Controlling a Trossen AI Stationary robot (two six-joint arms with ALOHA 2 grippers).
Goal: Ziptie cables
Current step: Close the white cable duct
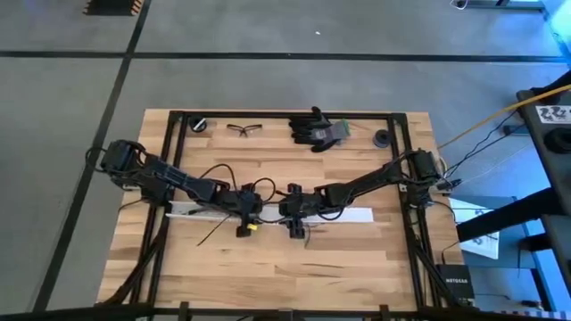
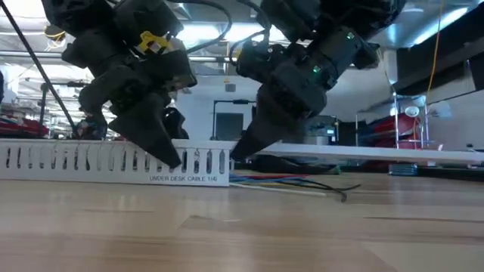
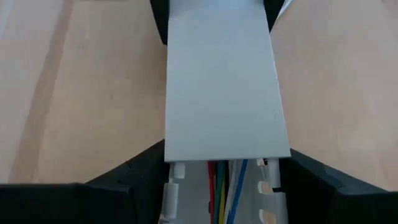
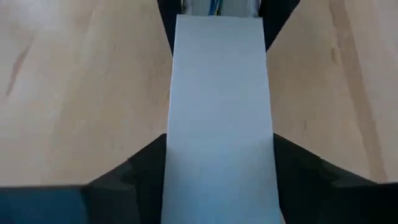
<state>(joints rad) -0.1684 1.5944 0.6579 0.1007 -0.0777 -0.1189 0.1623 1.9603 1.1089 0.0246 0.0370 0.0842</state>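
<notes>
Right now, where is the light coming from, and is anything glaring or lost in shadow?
Low view: bright ceiling lights sit behind the arms, so the left claw and right claw show as dark backlit shapes. Both wrist views: the white cover is evenly lit, without glare. High view: the table is lit softly, with only faint shadows.

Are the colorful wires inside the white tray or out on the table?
Inside. The red, yellow, green and blue wires lie in the slotted white plastic channel, partly hidden under its flat white cover.
</notes>
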